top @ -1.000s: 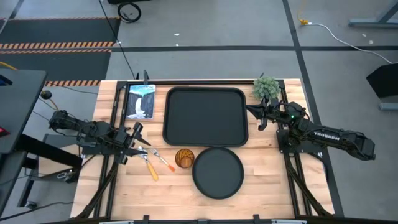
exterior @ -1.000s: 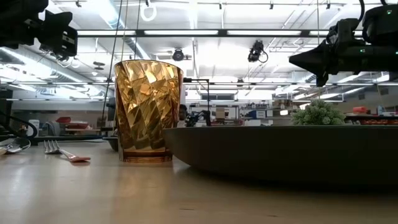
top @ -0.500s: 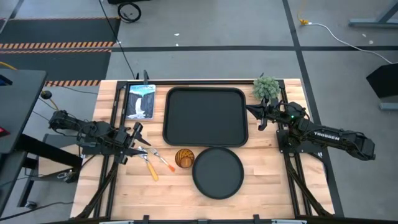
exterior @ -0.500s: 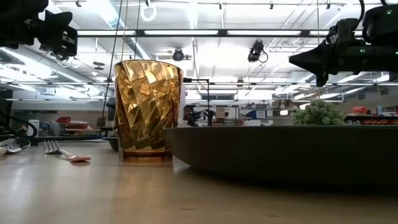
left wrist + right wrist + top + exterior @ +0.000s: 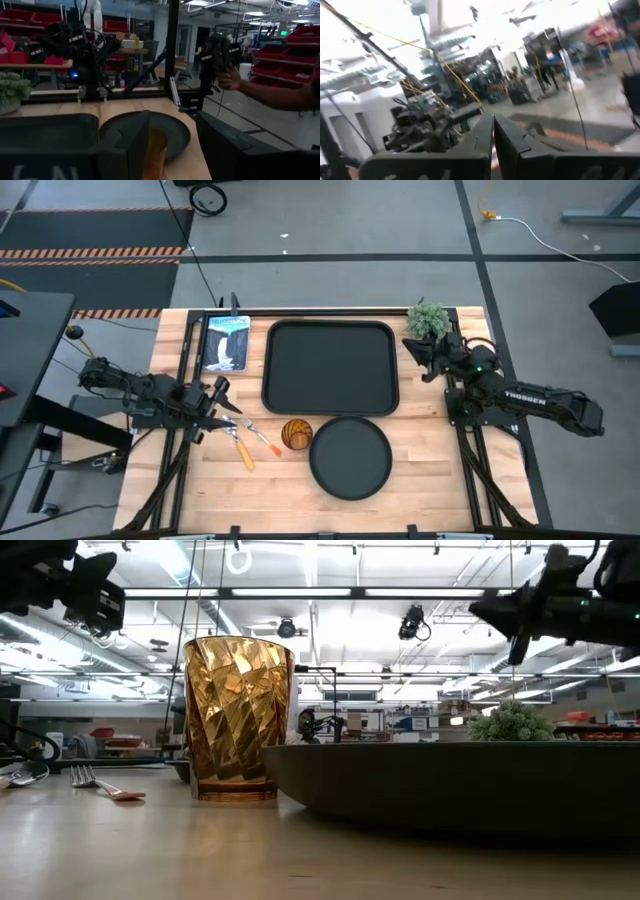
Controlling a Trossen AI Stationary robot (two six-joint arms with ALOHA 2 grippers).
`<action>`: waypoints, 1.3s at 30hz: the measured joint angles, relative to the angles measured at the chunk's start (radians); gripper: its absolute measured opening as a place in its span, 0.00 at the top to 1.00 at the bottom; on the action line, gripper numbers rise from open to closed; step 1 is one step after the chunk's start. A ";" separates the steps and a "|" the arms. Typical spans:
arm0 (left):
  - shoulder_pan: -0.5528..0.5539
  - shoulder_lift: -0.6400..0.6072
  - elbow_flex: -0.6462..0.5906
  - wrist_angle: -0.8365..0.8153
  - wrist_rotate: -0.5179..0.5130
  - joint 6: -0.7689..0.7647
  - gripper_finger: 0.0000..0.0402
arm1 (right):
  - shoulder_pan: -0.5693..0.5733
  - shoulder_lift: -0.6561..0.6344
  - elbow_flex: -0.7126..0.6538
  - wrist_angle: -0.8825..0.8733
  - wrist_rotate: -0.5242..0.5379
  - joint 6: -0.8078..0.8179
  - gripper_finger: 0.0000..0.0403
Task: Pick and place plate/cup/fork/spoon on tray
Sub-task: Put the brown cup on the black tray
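Note:
The black tray [image 5: 330,367] lies mid-table with nothing on it. The round black plate [image 5: 350,457] lies near of it, its rim filling the low view [image 5: 450,785]. The amber cup [image 5: 296,434] stands upright beside the plate's left rim [image 5: 240,720]. The fork [image 5: 262,437] and the spoon [image 5: 241,448] lie flat on the wood left of the cup. My left gripper [image 5: 222,404] is open and hangs above their silver ends, touching nothing. My right gripper [image 5: 412,352] is shut and empty, raised by the tray's right rim.
A small green plant [image 5: 428,320] stands at the far right corner, close behind my right gripper. A framed waterfall picture [image 5: 226,342] lies left of the tray. In the left wrist view a person's hand [image 5: 231,80] holds a device beyond the table.
My right gripper has risen and drawn back a little toward the table's right and far edges, still shut. Nothing on the table has moved.

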 joint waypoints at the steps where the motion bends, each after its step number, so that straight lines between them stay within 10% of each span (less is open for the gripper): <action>1: 0.000 0.000 0.000 0.010 0.000 0.000 0.57 | 0.013 0.011 0.000 0.045 -0.016 -0.003 0.94; 8: 0.001 0.002 0.000 0.061 -0.009 0.016 0.57 | 0.178 0.120 0.007 0.292 -0.106 -0.113 0.94; 14: 0.001 0.002 0.000 0.069 -0.151 0.069 0.57 | 0.310 0.274 0.108 0.289 0.068 -0.269 0.94; 39: 0.001 0.002 0.000 0.129 -0.381 0.095 0.57 | 0.385 0.885 0.566 0.161 0.050 -0.262 0.94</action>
